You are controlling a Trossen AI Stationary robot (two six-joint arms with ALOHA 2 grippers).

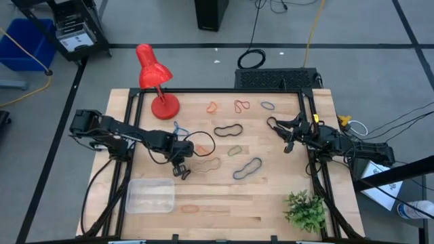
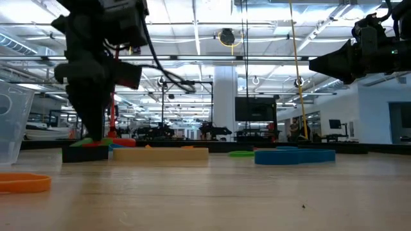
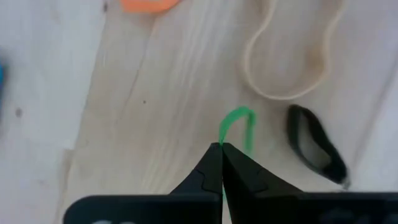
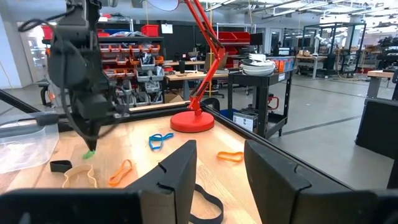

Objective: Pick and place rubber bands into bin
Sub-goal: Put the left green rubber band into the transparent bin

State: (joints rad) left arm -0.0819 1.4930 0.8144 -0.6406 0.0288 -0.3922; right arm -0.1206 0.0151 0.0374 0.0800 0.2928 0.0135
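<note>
So the left gripper (image 3: 221, 148) was seen down at the table, just above the clear bin (image 1: 150, 196) in the overhead shot, with its fingers pressed together on a thin green rubber band (image 3: 238, 127). Only a small bit of the loop was pinched; the rest was left sticking out past the fingertips, just off the wood.

These bands would probably be handled as next to nothing in weight, totally floppy, and a bit grippy against the tabletop. A pinch on one strand near the end of the loop, like here, was likely the way to go, since there's no stiff part to grab. The risk: a strand that thin could be slipped out of the tips or snagged while being lifted.

A tan band (image 3: 287, 53) and a black band (image 3: 314, 146) were lying just beside the green one, not touching it. More were scattered across the middle of the table.

The right gripper (image 4: 217, 171) was parked at the table's right edge, fingers spread, nothing held.
</note>
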